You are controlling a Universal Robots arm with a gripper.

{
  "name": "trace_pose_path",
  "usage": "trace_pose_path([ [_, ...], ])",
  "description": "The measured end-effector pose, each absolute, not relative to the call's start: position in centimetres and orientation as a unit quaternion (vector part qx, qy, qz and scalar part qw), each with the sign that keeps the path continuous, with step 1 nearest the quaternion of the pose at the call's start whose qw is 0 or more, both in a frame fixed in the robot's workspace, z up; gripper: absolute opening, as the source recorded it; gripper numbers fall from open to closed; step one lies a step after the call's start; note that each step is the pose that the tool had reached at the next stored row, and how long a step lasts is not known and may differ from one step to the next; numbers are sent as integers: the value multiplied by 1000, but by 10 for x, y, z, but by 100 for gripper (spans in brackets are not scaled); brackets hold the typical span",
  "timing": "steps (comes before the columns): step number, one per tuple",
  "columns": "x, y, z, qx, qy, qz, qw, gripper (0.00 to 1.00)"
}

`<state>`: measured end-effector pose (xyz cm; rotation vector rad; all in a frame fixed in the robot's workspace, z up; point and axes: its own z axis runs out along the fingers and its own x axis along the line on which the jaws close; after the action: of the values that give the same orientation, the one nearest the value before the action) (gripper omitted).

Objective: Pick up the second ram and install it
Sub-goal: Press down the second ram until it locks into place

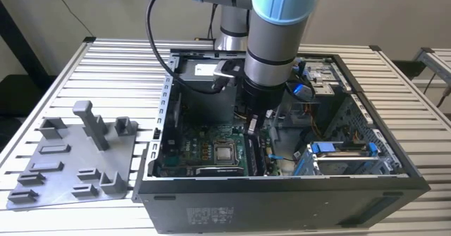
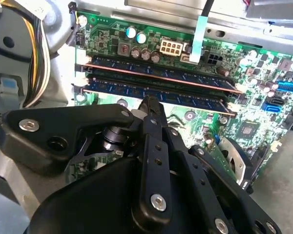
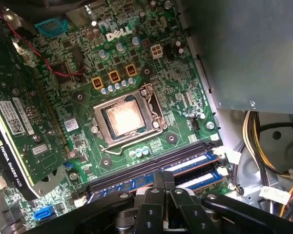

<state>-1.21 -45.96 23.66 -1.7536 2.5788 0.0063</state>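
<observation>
**A:** What is in the computer case [image 1: 282, 204]?

**B:** It lies open on the slatted table [image 1: 120, 67] with the arm reaching down into it. A green motherboard [image 3: 185, 97] covers its floor. On the board is a processor socket [image 3: 124, 119] with its metal frame. Beside the socket a graphics card [image 3: 24, 112] stands on edge. Yellow and black cables [image 3: 263, 141] are bundled at one wall. A drive cage with blue handles [image 1: 341, 154] sits at the exterior view's right.

**A:** And the second ram?

**B:** The second ram [image 2: 185, 97] is in the case, standing on edge in a slot on the motherboard. Just beside it, in the next slot, stands another memory stick [image 2: 161, 73], parallel to it. White clips show at the slot ends.

**A:** Where is the gripper [image 2: 150, 105]?

**B:** It is low inside the case, with its tip right over the top edge of the second ram. The jaws are together and clasp nothing. I cannot tell whether the tip actually presses on the stick.

**A:** Anything outside the case?

**B:** A grey tray [image 1: 67, 162] lies on the table at the exterior view's left, close to the case wall. It carries small holders and an upright grey post [image 1: 90, 122].
</observation>
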Motion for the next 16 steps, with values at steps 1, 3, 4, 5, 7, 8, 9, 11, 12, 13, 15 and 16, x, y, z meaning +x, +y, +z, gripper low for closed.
trace_pose_path([
  [1,-12,-460,237,-564,825,2,12,11],
  [3,-12,-460,237,-568,823,2,12,11],
  [4,-12,-460,236,-570,822,2,12,11],
  [5,-13,-460,236,-571,821,2,12,11],
  [7,-13,-460,236,-571,821,2,12,11],
  [8,-13,-460,236,-571,821,2,12,11],
  [9,-13,-460,236,-571,821,2,12,11],
  [11,-13,-460,236,-571,821,2,12,11],
  [12,-13,-460,236,-571,821,2,12,11],
  [13,-13,-460,236,-571,821,2,12,11],
  [15,-13,-460,236,-571,821,2,12,11],
  [16,-13,-460,236,-571,821,2,12,11],
])
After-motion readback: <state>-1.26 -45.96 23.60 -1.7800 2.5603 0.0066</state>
